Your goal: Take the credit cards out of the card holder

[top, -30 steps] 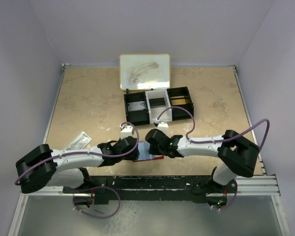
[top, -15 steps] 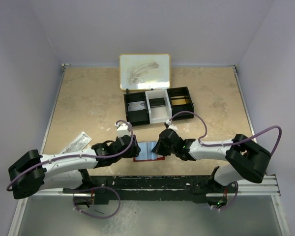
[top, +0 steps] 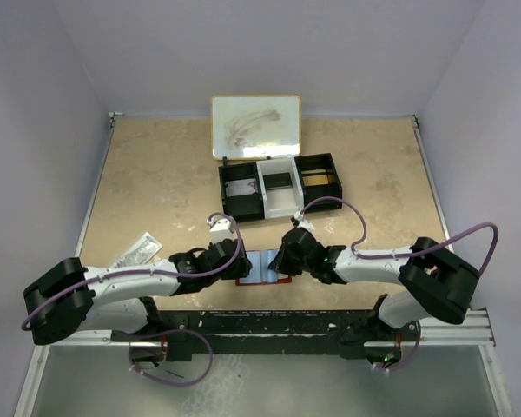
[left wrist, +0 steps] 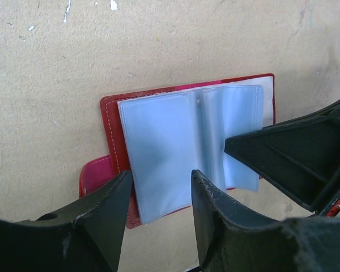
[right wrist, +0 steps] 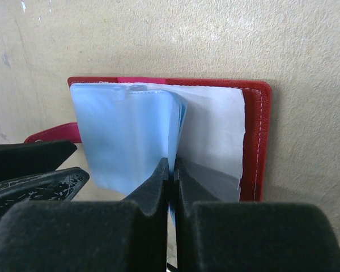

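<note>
- Top external: one small red folding card holder (top: 262, 268) is seen lying open near the front edge of the beige desk (top: 156, 182), between the left pincer (top: 236, 261) and the right pincer (top: 283, 259). One long black three-compartment tray (top: 280, 185) and one whiteboard (top: 255, 127) are set well behind.
- Left wrist: the left pincer (left wrist: 160, 181) is spread above the near edge of the pale blue plastic sleeves (left wrist: 164, 141), with nothing gripped, so the holder is judged unpinned.
- Right wrist: the right pincer (right wrist: 170, 169) is pressed together on one sleeve leaf. One white sheet (right wrist: 215, 130) is exposed, but no card can be counted with certainty. A pull on the sleeve alone could drag the whole holder or tear the plastic.
</note>
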